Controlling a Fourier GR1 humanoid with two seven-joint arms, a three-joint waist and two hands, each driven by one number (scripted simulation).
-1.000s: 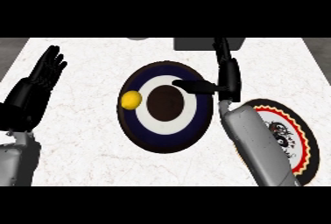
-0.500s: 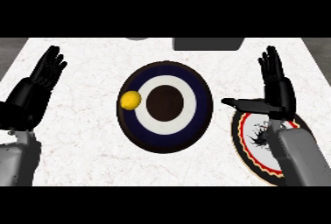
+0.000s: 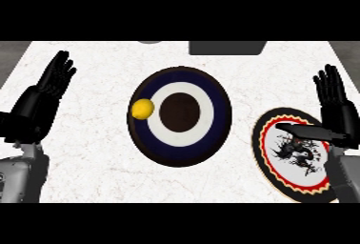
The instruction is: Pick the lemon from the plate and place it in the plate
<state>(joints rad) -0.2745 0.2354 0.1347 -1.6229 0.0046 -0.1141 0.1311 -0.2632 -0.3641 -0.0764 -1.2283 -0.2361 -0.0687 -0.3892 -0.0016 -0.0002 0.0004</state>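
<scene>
- White, faintly veined marble makes up the table (image 3: 91, 181) in our only view, the one from the head, looking steeply down; a dark grey block (image 3: 227, 47) sits at the far edge.
- Near the middle lies the round dark-blue plate with a white ring and a brown centre (image 3: 211, 138). The small yellow lemon (image 3: 142, 108) rests on its left rim, on the blue band, just outside the white ring.
- To the right, well clear of the blue plate, lies the round plate with a red-and-black border and a black ink figure on white (image 3: 281, 162). Nothing lies on the part of it we can see.
- Our right hand (image 3: 336, 112) stands over that patterned plate's right side, fingers straight and pointing away from us, thumb stretched left across the white field. It holds nothing, and it is far from the lemon.
- Our left hand (image 3: 44, 102) shows at the left edge, open, fingers up, resting and holding nothing.
- We judge the lemon sits on the rim simply because it lies where the plate slopes; both plates are flat and open from above, so either hand could come down on them freely.
- Which plate is source and which is goal the task sentence does not say, so this fits either a lemon waiting to be lifted or one just set down.
</scene>
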